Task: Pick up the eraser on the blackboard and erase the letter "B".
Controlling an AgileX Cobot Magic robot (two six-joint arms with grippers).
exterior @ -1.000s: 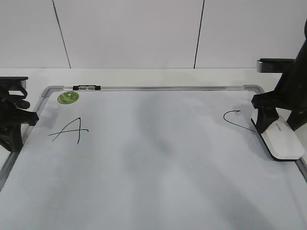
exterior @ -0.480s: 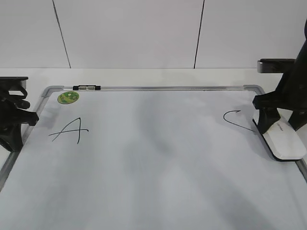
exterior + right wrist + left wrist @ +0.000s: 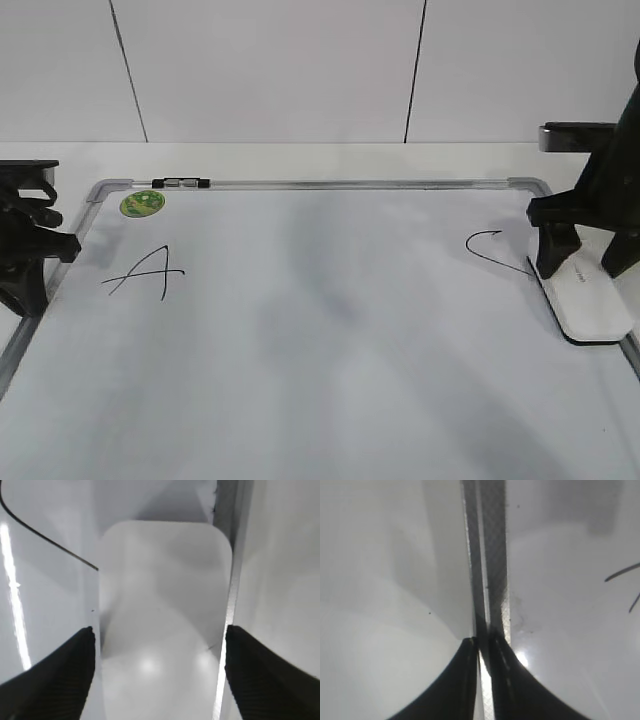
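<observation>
The eraser (image 3: 590,305) lies flat at the right edge of the blackboard (image 3: 320,330), just right of the letter "C" (image 3: 492,252). My right gripper (image 3: 583,262) is open, one finger on each side of the eraser's near end, with gaps showing in the right wrist view (image 3: 159,670), where the eraser (image 3: 165,605) fills the middle. No letter "B" shows on the board; its middle has only faint grey smudges. My left gripper (image 3: 30,270) is shut and empty over the board's left frame (image 3: 487,555).
A slanted "A" (image 3: 145,272) is drawn at the left. A round green sticker (image 3: 141,204) and a small black-and-silver clip (image 3: 181,183) sit at the top-left frame. White table and wall panels surround the board.
The right gripper's fingers have spread apart around the eraser. The eraser has settled slightly lower and now lies flat by the frame. The left arm has not moved.
</observation>
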